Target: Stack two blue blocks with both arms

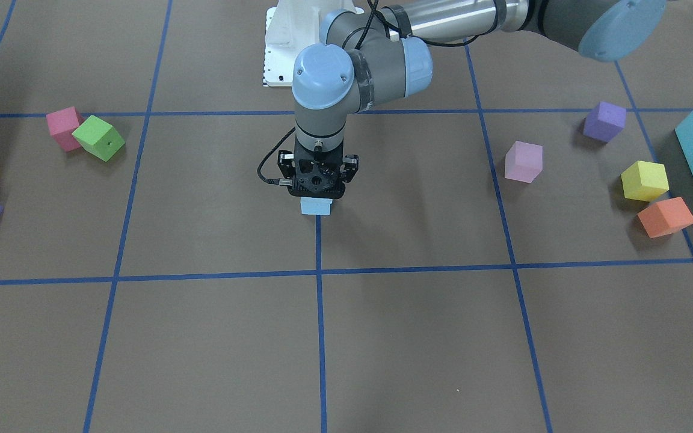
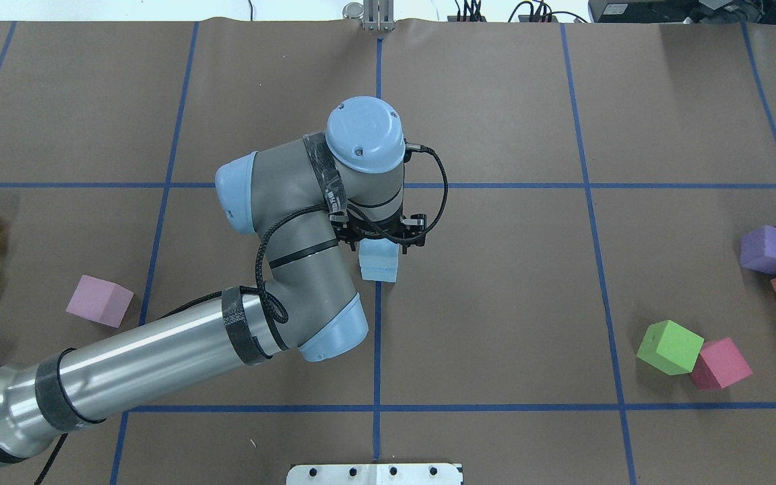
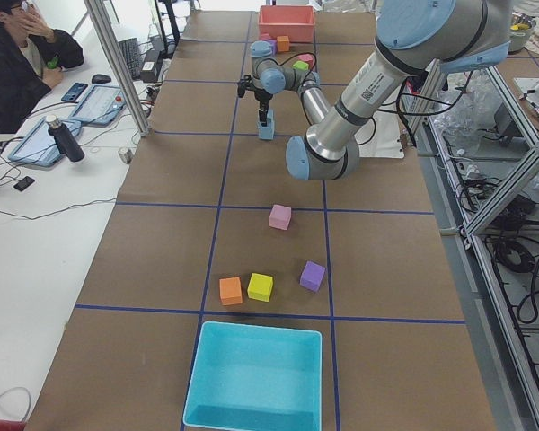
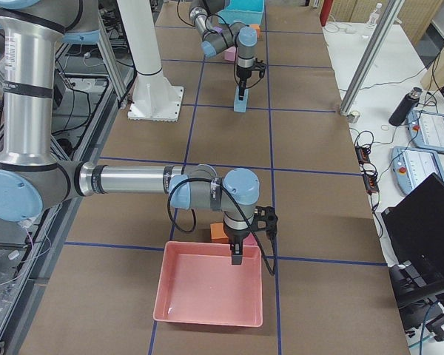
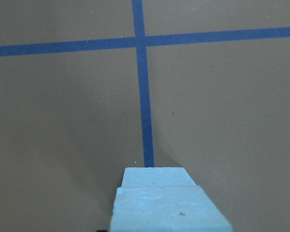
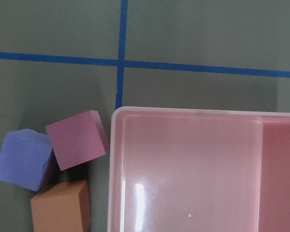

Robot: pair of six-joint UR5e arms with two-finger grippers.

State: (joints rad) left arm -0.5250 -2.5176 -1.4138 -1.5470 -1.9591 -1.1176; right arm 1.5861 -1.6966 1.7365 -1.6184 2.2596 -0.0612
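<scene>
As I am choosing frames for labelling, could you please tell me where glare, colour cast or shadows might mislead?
Right wrist view: a white glare streak in the pink tray, and the table reads grey-green, though brown in the other views. Overhead view: bright highlights on the metal tube of the left arm. Front view: only soft, short shadows beside the cubes, such as the green cube.

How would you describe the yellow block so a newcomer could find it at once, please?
Start at the big turquoise box at the end of the table on the robot's left. Next to it, toward the middle, lie an orange block, the yellow block and a purple block. It sits between those two, nearer the orange, and nothing else in view is yellow.
</scene>
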